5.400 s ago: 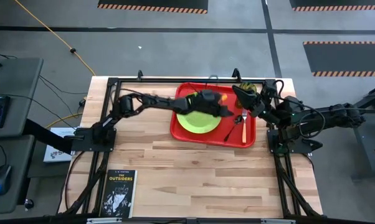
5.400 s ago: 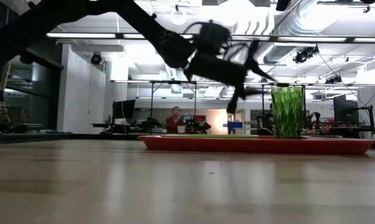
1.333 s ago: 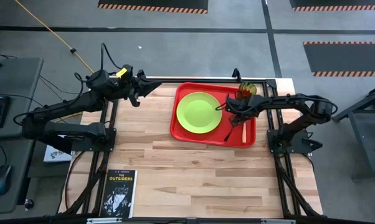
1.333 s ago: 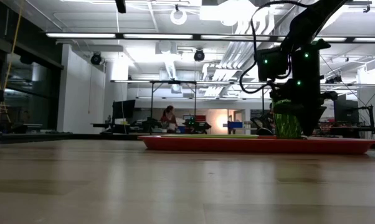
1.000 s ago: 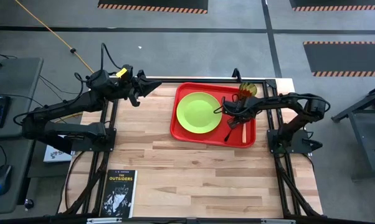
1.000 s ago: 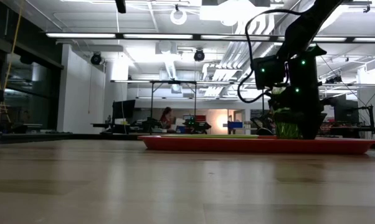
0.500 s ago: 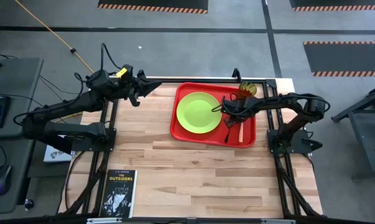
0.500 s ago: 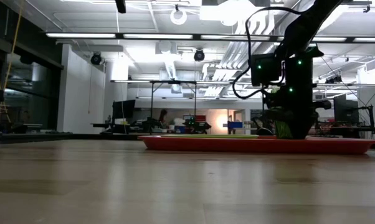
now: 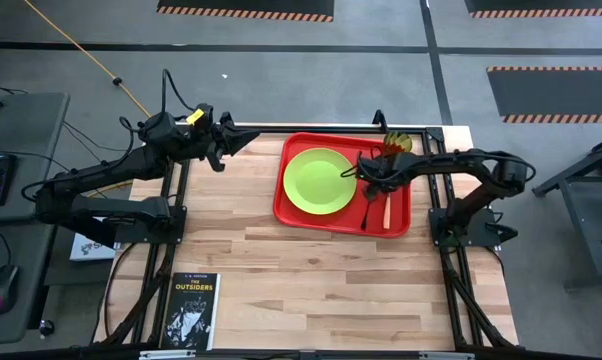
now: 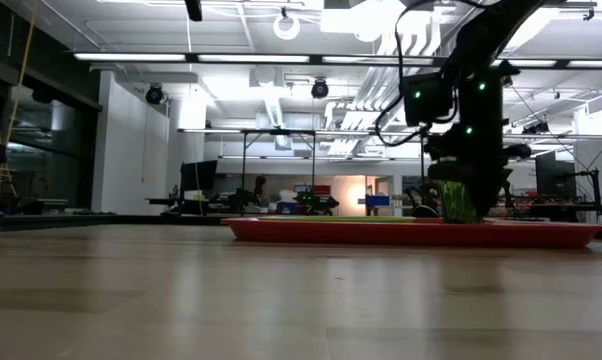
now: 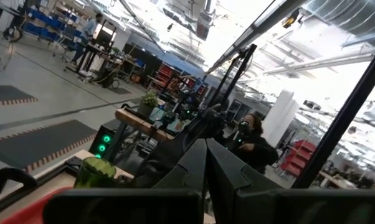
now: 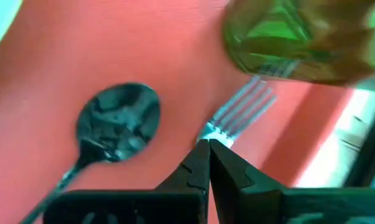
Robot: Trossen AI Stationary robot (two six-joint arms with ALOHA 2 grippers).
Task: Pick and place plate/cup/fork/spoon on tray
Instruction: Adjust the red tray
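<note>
The red tray (image 9: 281, 206) lies at the table's far right. On it lie the lime-green plate (image 9: 319, 180), the dark spoon (image 9: 365, 214) and the orange-handled fork (image 9: 387, 212), and the green cup (image 9: 398, 143) stands in its far right corner. My right gripper (image 9: 373, 180) is shut and low over the tray, between plate and cup. In its wrist view its tips (image 12: 207, 147) point down at the fork's neck, with the spoon's bowl (image 12: 119, 121) beside them and the cup (image 12: 287, 37) beyond. My left gripper (image 9: 243, 140) is shut and empty above the table's far left edge. My right gripper's shut fingertips come from above, pointing down, right at the fork's neck (image 12: 216, 129) just behind the tines (image 12: 246, 106). I cannot tell whether they touch it. The fork lies flat on the tray.
A black book (image 9: 191, 310) lies at the table's near left corner. The wooden table top (image 9: 311, 280) stretches from the tray to the near edge. In the low view my right arm (image 10: 471, 110) stands in front of the cup (image 10: 461, 205).
My right gripper has come down from high up to low over the tray beside the cup. The fork's handle has shifted slightly toward the spoon.
</note>
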